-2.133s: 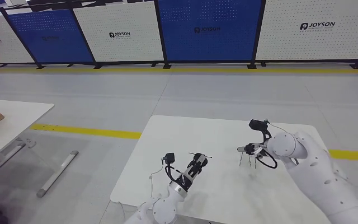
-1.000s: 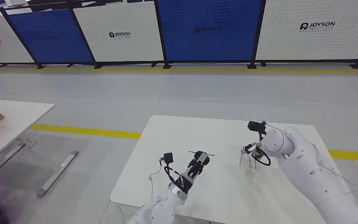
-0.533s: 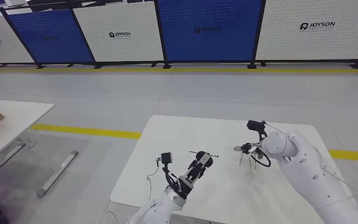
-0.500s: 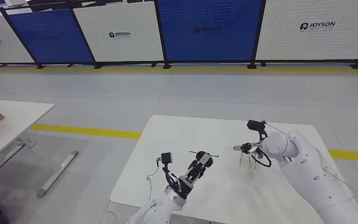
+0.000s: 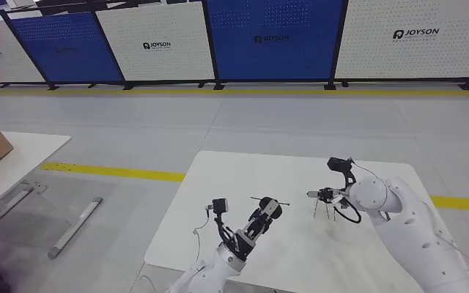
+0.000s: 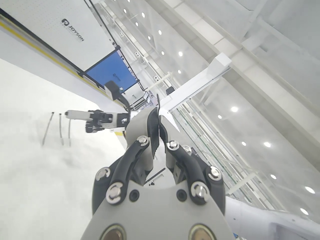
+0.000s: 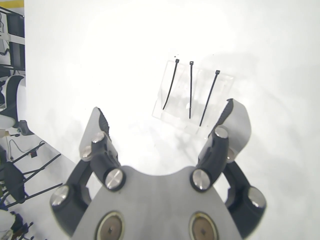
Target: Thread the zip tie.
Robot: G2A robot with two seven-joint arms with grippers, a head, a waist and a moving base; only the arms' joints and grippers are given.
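From the top view, a zip tie point(image 5: 282, 203) runs crosswise through the tip of the left pincer point(image 5: 267, 208), a thin black line sticking out on both sides of it. In the left wrist view the same tie is a dark sliver standing up from between the pads, and the left pincer point(image 6: 158, 119) is clenched on it, pads pressed together.

The right wrist view shows the right pincer point(image 7: 165, 112) released, its fingers spread wide above the white surface point(image 7: 100, 26). Just ahead of its fingertips, three spare zip ties point(image 7: 190, 91) lie side by side on a clear sheet point(image 7: 225, 86), heads at the end far from the pincer and tails toward it. One tail ends just beside a fingertip.

From the top they are three short dark strokes point(image 5: 325, 210) just below the right pincer point(image 5: 315, 195). The held tie's near end points toward that pincer, with bare surface between them. The left wrist view has the right pincer point(image 6: 75, 114) farther off, beside the spare ties point(image 6: 60, 128).
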